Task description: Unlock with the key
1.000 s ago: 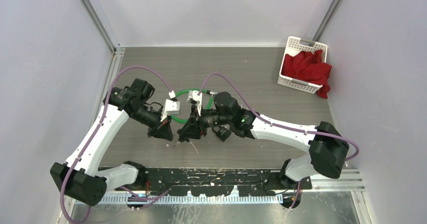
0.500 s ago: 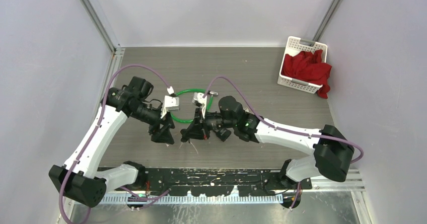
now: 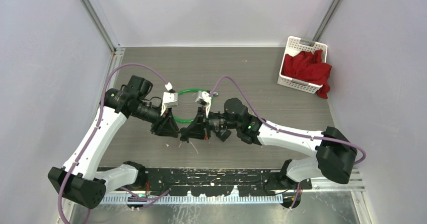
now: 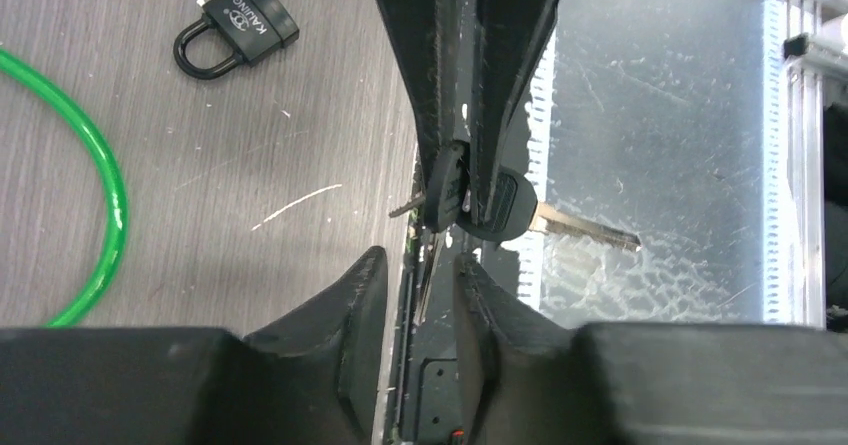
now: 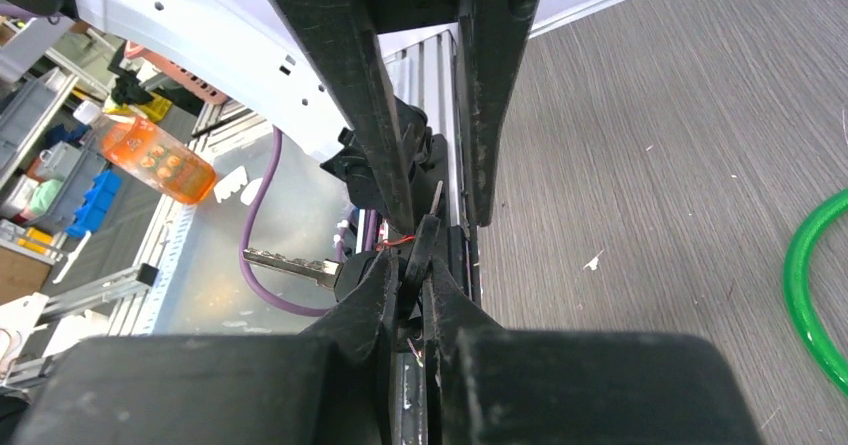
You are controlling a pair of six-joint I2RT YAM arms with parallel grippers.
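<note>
Where my two arms meet above the near middle of the wood-grain table (image 3: 262, 73), I see the right gripper (image 5: 410, 275) pinched tight on the black head of a key (image 5: 424, 248), held edge-on and lifted clear of the tabletop. A second key (image 4: 580, 227) hangs against the first, its silver blade sticking out sideways toward the near edge. My left gripper (image 4: 420, 265) faces the right one tip to tip, its fingers (image 4: 365, 285) narrowly parted with a clear gap between them, their ends just beside the held key's head and holding nothing. The padlock (image 4: 237, 23), black with its shackle closed, lies flat on the table just to the right of the grippers, beneath the right wrist, apart from the keys. A green cable loop (image 3: 187, 105) lies on the table just beyond the grippers, near the padlock but not touching it. At the far right corner stands a white basket (image 3: 297, 85) holding a red cloth (image 3: 307, 68).
</note>
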